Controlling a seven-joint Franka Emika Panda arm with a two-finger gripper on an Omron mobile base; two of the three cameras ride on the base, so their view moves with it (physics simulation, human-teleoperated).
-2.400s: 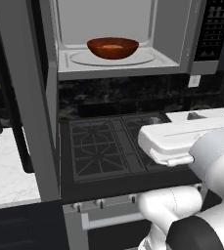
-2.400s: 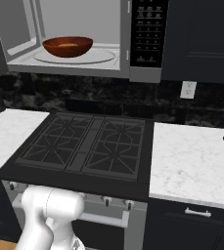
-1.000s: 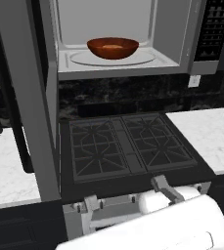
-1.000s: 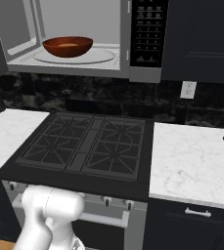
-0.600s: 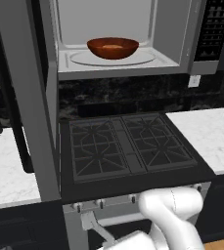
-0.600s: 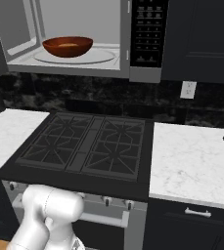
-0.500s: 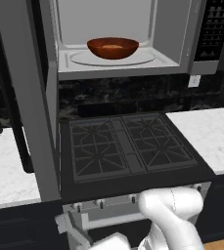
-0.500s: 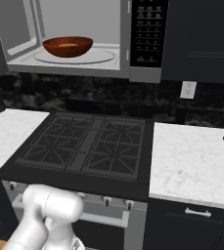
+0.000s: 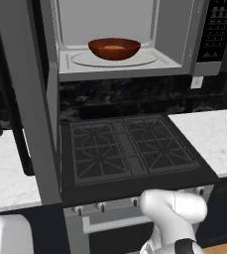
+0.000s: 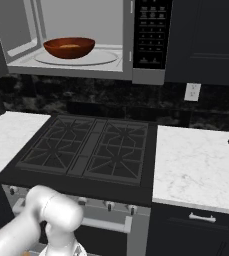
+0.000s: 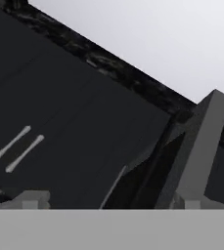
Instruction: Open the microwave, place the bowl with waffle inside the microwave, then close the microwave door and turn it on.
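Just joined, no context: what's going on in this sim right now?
The bowl sits on the turntable inside the microwave, with the waffle in it. The microwave door stands wide open at left. The arm is folded low in front of the stove, holding nothing that can be seen. Closing the door and starting the microwave are not yet done.

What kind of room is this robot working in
A home-style kitchen, rendered in simulation. A black gas stove sits between white marble counters, an open microwave hangs above it with a reddish-brown bowl on its turntable, and dark cabinets line the wall.
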